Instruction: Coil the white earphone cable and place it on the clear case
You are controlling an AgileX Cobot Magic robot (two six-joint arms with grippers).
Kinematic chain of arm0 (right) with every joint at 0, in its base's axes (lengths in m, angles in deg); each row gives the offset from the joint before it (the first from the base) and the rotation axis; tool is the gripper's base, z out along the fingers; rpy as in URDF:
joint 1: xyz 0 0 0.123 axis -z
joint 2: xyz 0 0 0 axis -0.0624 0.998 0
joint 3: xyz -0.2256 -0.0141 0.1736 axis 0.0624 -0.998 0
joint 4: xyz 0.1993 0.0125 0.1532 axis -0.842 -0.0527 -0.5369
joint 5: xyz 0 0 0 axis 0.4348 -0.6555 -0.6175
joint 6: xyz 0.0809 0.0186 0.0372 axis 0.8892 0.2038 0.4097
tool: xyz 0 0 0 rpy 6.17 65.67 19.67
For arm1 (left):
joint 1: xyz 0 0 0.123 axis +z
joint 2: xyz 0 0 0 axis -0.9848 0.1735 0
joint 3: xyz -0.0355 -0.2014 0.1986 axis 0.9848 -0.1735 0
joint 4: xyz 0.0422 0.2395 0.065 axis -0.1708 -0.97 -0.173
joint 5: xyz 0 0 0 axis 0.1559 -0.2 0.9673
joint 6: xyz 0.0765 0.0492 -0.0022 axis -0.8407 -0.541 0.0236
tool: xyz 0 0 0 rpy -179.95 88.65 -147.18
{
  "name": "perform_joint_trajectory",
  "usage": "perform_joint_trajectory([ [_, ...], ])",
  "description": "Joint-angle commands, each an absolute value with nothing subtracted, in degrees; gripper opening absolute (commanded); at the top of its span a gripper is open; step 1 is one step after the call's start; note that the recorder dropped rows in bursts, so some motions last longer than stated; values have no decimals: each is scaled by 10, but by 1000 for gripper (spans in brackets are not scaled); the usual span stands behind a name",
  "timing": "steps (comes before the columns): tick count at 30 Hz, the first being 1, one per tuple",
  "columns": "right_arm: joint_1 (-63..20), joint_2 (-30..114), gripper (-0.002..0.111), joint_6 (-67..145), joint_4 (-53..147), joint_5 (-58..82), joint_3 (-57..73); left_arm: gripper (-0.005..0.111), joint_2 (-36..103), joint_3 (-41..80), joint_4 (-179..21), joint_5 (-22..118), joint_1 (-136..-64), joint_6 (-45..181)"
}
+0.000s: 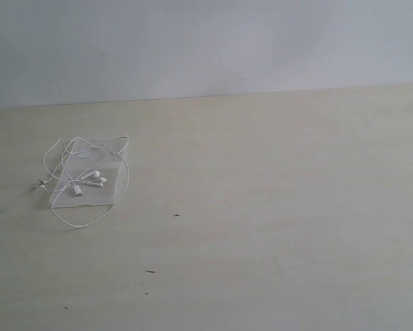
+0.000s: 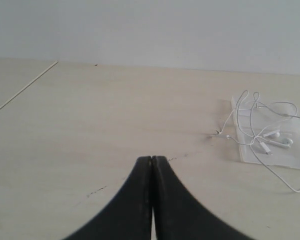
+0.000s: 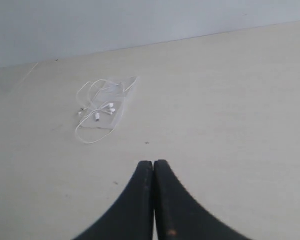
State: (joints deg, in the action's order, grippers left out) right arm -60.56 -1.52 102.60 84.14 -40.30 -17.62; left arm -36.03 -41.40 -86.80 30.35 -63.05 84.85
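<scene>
Left claw [image 2: 152, 159]: black jaws pressed together, nothing held.
Right claw [image 3: 153, 162]: jaws likewise closed, empty.
Gap to task things: both claws well apart from them.
White earphone cable [image 1: 94, 175]: loosely looped, left-centre of the exterior view, earbuds lying on the clear case [image 1: 101, 196], one loop spilling onto the table [image 1: 275, 207] below it.

The black curved-fingered left gripper [image 2: 152, 159] is closed, its two jaws pressed flat together so that only a thin seam shows between the tips. The matching black right gripper [image 3: 153, 163] stands the same way (jaws tip to tip, holding nothing), and each hangs free in the air.
</scene>
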Motion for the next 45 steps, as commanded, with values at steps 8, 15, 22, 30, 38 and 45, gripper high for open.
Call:
perform_joint_trajectory([
  [8, -382, -17, 0, 1000, 838, -404, -179, 0, -364, -413, -864, 306, -634, 845],
  [15, -325, -17, 0, 998, 838, -61, -278, 0, -364, -413, -864, 306, -634, 845],
  [22, -178, -24, 0, 1027, 800, 221, -420, 0, -364, -413, -864, 306, -634, 845],
  [30, -137, -142, 0, 1048, 804, 221, -488, 0, -364, -413, -864, 306, -634, 845],
  [38, -137, -225, 0, 1043, 804, 209, -499, 0, -364, -413, -864, 306, -634, 845],
  [45, -137, -224, 0, 1043, 804, 208, -499, 0, -364, -413, -864, 306, -634, 845],
])
